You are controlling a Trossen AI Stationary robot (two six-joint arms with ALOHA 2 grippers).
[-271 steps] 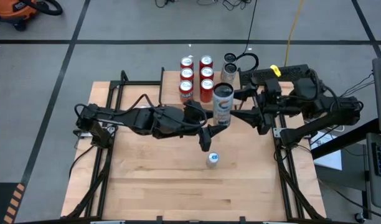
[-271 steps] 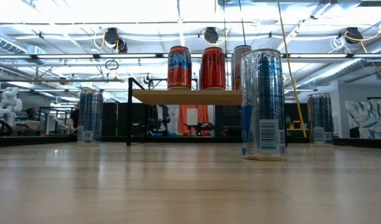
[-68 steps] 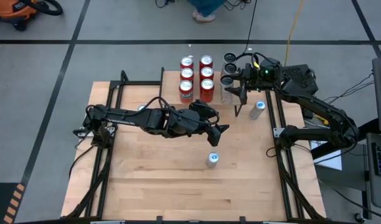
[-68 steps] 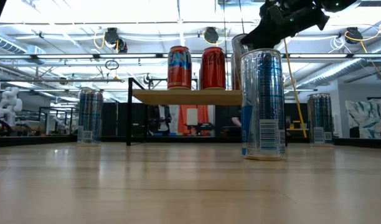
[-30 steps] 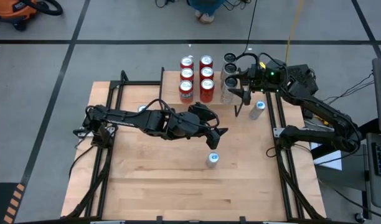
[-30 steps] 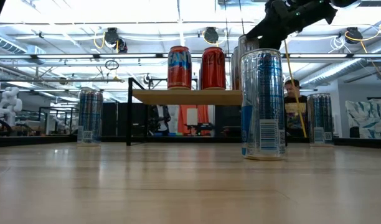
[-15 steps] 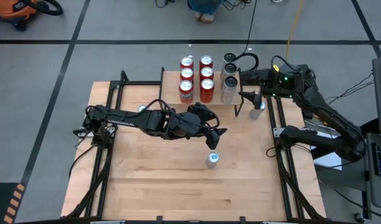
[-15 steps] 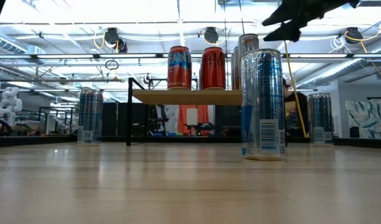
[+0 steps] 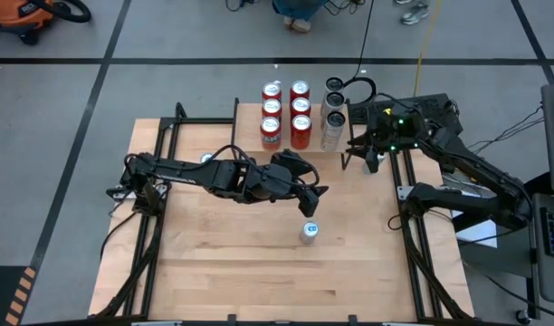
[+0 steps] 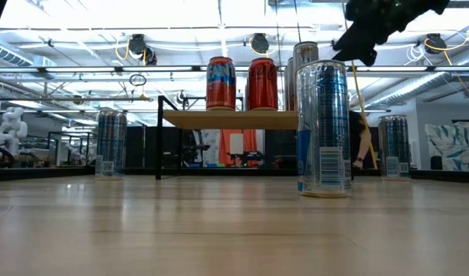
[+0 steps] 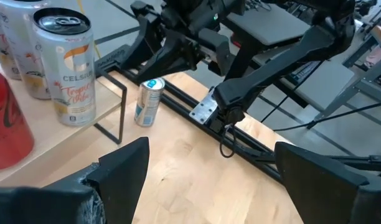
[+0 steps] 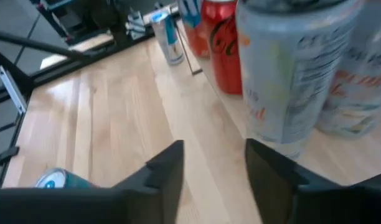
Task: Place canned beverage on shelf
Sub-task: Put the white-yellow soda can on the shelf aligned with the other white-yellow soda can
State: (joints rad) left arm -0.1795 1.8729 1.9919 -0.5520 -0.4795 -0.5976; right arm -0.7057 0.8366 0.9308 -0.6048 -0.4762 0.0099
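Right end effector point(image 9: 368, 156) is where we begin: it hangs just off the shelf's right end, above the bench, and in its wrist view the 2 dark fingers point(image 12: 167, 171) stand a narrow gap apart with nothing between them. We see the shelf point(image 9: 295, 127) at the far middle of the bench point(image 9: 223, 263), a light wooden top on thin black legs. On it stand 6 red cans point(image 9: 285, 112) in 2 columns of 3, and at its right end 3 pale silver cans point(image 9: 331, 110) in a single column. The nearest of those pale cans point(image 12: 293, 68) fills the right wrist view just ahead of the fingers, without touching them.

Our left end effector point(image 9: 315, 192) hovers over the middle of the bench, its jaws spread wide and empty. Just in front of it a blue and silver can point(image 9: 309, 232) stands upright alone on the bench. Another small blue can point(image 11: 147, 101) stands by the bench's right rail, near the shelf's black leg.
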